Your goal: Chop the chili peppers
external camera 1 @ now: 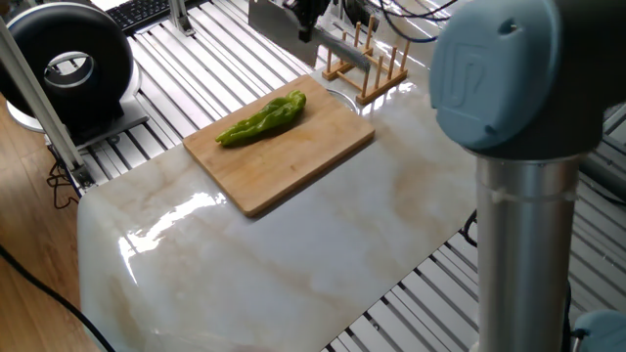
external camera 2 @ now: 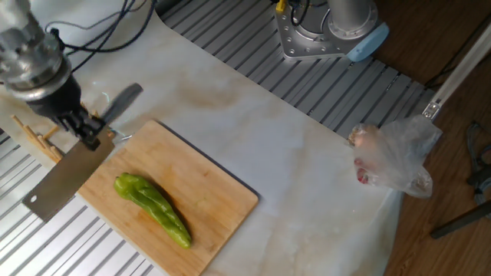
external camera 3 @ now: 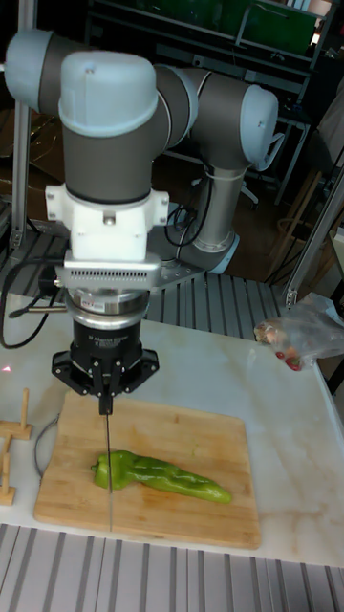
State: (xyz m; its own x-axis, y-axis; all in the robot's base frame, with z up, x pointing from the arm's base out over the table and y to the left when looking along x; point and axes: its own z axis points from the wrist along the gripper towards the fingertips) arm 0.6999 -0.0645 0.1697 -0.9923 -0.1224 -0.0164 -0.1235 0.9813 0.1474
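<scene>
One whole light-green chili pepper (external camera 1: pixel 262 118) (external camera 2: pixel 152 208) (external camera 3: pixel 162 475) lies uncut on the wooden cutting board (external camera 1: pixel 293 166) (external camera 2: pixel 211 192) (external camera 3: pixel 191 430). My gripper (external camera 2: pixel 86 130) (external camera 3: pixel 105 384) (external camera 1: pixel 308 8) is shut on the blade of a cleaver, next to the handle. The broad steel blade (external camera 2: pixel 65 180) (external camera 1: pixel 272 20) hangs in the air over the board's far end, near the pepper's stem. Seen edge-on in the tall fixed view, the blade (external camera 3: pixel 108 449) is a thin line in front of the pepper's thick end.
A wooden rack (external camera 1: pixel 367 68) (external camera 2: pixel 34 138) stands beside the board's far end. A plastic bag (external camera 2: pixel 391 157) (external camera 3: pixel 301 330) hangs off the table's edge. A black round device (external camera 1: pixel 68 64) sits off the table. The arm's column (external camera 1: pixel 518 196) fills one side of one fixed view.
</scene>
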